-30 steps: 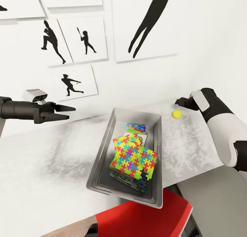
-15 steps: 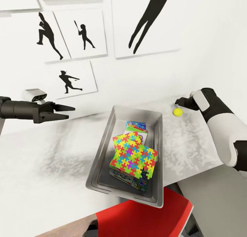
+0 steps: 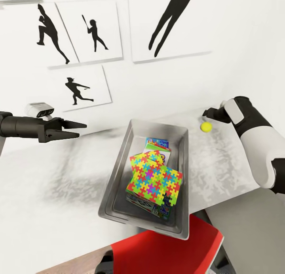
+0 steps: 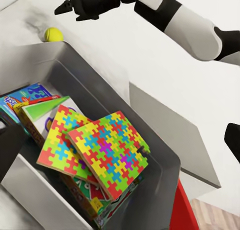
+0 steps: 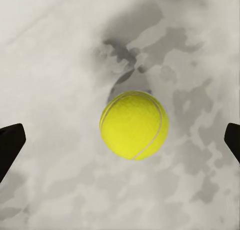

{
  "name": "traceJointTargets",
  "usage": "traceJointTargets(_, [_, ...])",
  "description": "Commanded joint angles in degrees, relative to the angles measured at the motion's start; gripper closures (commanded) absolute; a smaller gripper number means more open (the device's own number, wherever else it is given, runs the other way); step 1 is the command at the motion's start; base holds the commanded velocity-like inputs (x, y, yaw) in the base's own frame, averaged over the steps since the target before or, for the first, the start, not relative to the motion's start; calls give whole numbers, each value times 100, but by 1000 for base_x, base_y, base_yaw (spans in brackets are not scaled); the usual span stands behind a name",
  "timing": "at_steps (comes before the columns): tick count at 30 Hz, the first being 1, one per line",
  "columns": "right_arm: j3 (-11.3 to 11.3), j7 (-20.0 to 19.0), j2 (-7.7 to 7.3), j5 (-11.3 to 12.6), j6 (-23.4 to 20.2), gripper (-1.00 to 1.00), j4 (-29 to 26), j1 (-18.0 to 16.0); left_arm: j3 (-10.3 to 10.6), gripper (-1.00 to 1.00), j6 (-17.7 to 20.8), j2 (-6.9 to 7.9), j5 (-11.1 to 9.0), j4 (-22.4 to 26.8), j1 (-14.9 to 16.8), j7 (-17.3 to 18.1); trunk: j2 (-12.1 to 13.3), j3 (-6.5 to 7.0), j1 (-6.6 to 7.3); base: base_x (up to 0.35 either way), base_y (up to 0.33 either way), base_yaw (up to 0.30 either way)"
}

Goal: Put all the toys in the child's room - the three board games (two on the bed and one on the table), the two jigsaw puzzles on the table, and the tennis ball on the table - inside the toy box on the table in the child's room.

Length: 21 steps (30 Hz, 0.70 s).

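Note:
The grey toy box (image 3: 118, 175) sits mid-table. Inside it, two bright jigsaw puzzles (image 3: 154, 179) lie on top of the board games (image 3: 157, 144), which are partly covered. The yellow tennis ball (image 3: 206, 126) rests on the marbled table (image 3: 59, 179), just beyond the box's far right corner. My right gripper (image 3: 206, 115) hovers over the ball, open. In the right wrist view the ball (image 5: 134, 125) lies between the wide-apart fingertips (image 5: 10, 145), untouched. My left gripper (image 3: 81, 130) is open and empty, held above the table left of the box. The left wrist view shows the puzzles (image 4: 107, 152) and the ball (image 4: 53, 35).
A red chair (image 3: 166, 250) stands at the table's near edge, below the box. The white wall with black silhouette pictures (image 3: 79, 89) runs close behind the table. To the right, the table ends at an edge near my right forearm (image 3: 257, 155).
The head camera has shifted, so the wall pictures have slid up and to the left. My right gripper has come slightly closer over the tennis ball. The left arm has stayed put.

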State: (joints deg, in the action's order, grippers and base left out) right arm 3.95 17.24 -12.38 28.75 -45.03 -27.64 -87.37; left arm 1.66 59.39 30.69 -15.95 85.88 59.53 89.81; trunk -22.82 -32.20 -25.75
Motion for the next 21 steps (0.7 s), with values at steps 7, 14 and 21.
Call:
traceJointTargets(7, [44,50,-10,53,-22,-100,-5,-72,3,-100,61,13,-5,-1,6,19,-10,-75,-3,0,0,0])
traceJointTargets(14, [45,52,-3,51,-23,-100,-5,-149,-154,-100,61,16,-11,-1,6,19,-10,-142,-3,0,0,0])
traceJointTargets(21, [51,52,-2,51,-23,-100,-5,-157,-210,-100,61,16,-14,-1,6,19,-10,-208,-3,0,0,0])
